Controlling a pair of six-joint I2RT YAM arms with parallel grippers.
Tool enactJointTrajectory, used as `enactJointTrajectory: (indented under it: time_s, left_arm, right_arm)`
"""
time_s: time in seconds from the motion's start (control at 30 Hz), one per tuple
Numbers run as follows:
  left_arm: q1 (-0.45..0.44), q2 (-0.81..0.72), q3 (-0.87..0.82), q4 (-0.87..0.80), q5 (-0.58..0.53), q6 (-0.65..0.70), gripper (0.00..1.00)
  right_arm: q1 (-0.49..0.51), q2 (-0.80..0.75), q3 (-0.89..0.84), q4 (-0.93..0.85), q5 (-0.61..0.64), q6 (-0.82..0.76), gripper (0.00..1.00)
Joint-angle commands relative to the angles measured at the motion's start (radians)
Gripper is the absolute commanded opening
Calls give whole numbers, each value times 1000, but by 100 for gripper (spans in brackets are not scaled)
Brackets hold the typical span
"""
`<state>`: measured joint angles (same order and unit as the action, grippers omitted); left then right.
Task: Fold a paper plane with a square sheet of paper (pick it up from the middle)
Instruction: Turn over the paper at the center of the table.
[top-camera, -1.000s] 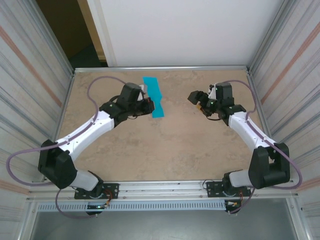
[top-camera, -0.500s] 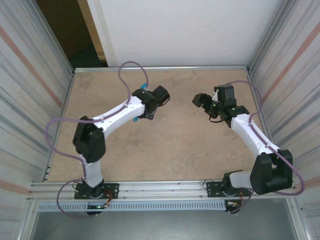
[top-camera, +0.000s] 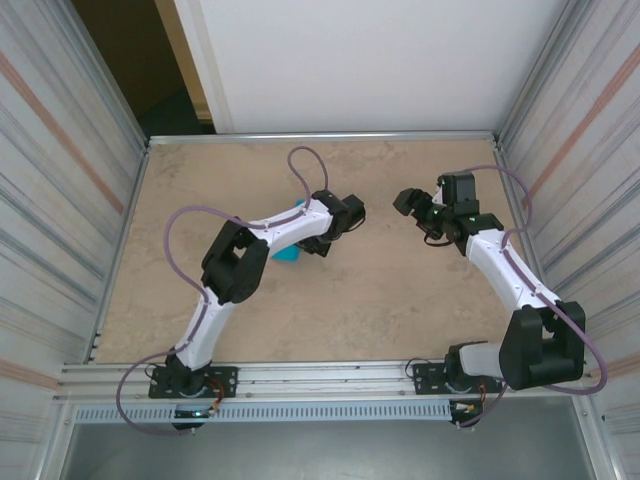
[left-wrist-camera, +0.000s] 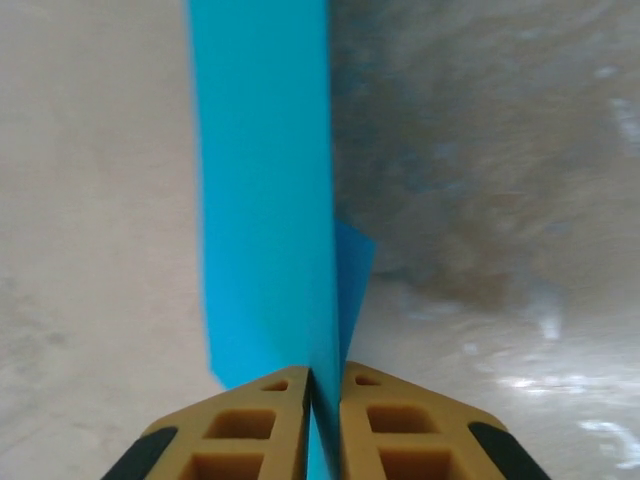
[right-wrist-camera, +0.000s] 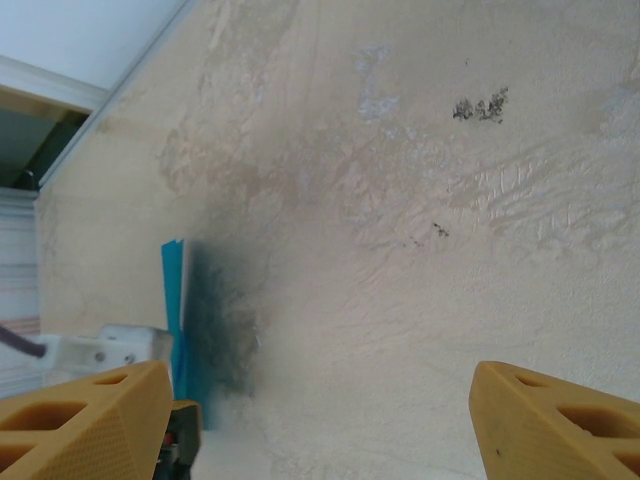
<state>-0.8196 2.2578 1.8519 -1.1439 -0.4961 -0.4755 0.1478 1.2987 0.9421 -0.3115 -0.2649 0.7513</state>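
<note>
A folded strip of turquoise-blue paper (left-wrist-camera: 265, 200) runs away from my left gripper (left-wrist-camera: 324, 374). Its tan fingers (left-wrist-camera: 250, 420) are shut on the paper's near end, with the sheet pinched edge-on between them. From above, a bit of the same paper (top-camera: 288, 256) pokes out under my left arm (top-camera: 290, 222), left of the table's middle. In the right wrist view the paper (right-wrist-camera: 172, 290) stands edge-on at the left and throws a dark shadow. My right gripper (top-camera: 408, 203) hovers right of centre, facing the left arm. Its jaws (right-wrist-camera: 318, 385) are wide open with nothing between them.
The beige stone-patterned tabletop (top-camera: 370, 290) is ringed by a metal rim (top-camera: 320, 136) and corrugated side walls (top-camera: 70, 200). A purple cable (top-camera: 305, 165) loops above the left arm. Bare tabletop lies in front of both grippers.
My left arm has lowered the paper toward the table, with its elbow pulled in. The right gripper has shifted slightly right.
</note>
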Motion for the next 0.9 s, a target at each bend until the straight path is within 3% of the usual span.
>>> enactJointTrajectory:
  time_s: [0.0, 0.13, 0.27, 0.43, 0.57, 0.87]
  left_arm:
    - [12, 3, 27, 59, 190, -29, 17]
    - [42, -34, -14, 177, 389, -34, 25]
    - [76, -110, -78, 294, 572, -30, 42]
    - [134, -279, -243, 497, 794, -66, 55]
    - [221, -429, -442, 646, 847, -143, 57]
    - [468, -726, -890, 828, 841, -319, 68]
  right_arm:
    - [-9, -19, -24, 1, -8, 24, 77]
    - [-10, -7, -25, 20, -44, 38, 77]
    - [-6, 11, -17, 29, -75, 37, 78]
    - [41, 83, 25, 2, -94, 3, 76]
    - [157, 171, 77, 2, -92, -24, 67]
    - [417, 507, 280, 74, -189, -3, 34]
